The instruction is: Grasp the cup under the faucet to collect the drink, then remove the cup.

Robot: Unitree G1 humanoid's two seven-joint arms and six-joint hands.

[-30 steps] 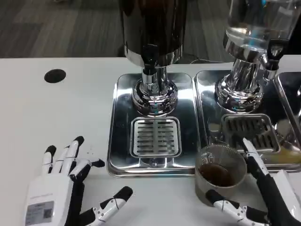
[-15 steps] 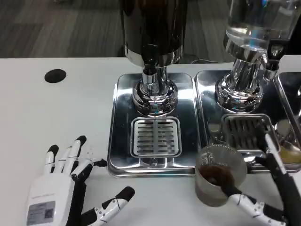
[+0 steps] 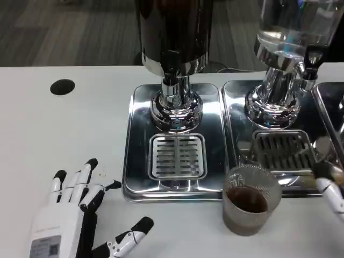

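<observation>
A clear ribbed cup [image 3: 250, 200] with dark brown drink in its bottom stands upright on the white table, just in front of the steel trays. My right hand [image 3: 332, 191] shows at the right edge, apart from the cup, with nothing held in the part that shows. My left hand [image 3: 75, 215] is held open above the table at the lower left, fingers spread, holding nothing. The dark dispenser's faucet [image 3: 171, 65] hangs over the left drip grate [image 3: 178, 156], with no cup beneath it.
Two steel drip trays [image 3: 138, 177] stand side by side, each with a grate. A clear dispenser with a chrome base [image 3: 275, 105] rises at the right. A black round hole [image 3: 62, 86] sits in the table at the far left.
My right hand has let go of the cup and drawn back to the right edge. The cup stays standing where it was. My left hand has barely moved.
</observation>
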